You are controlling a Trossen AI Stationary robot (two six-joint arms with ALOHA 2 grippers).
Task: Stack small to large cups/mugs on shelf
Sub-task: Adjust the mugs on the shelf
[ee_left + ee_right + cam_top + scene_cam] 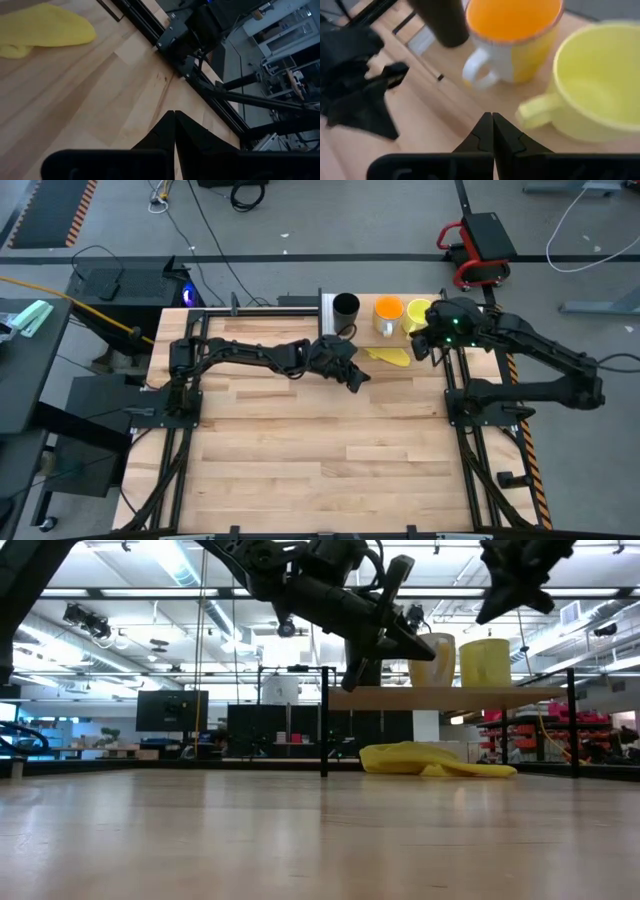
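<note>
On the raised light-wood shelf [330, 308] at the table's far edge, three vessels stand upright in a row. They are a tall black cup [346, 307], an orange mug [388, 310] with a whitish handle, and a yellow mug [418, 313]. My right gripper [492, 120] is shut and hovers just in front of the yellow mug's handle [535, 107], touching nothing. My left gripper [358, 380] is shut and hangs above the table, near the shelf's front, with nothing between its fingers [174, 117].
A flat yellow floppy object [388, 356] lies on the tabletop under the shelf's front edge, between the two grippers. Thin dark posts [324, 720] carry the shelf. Bare tabletop [320, 460] stretches toward the near edge.
</note>
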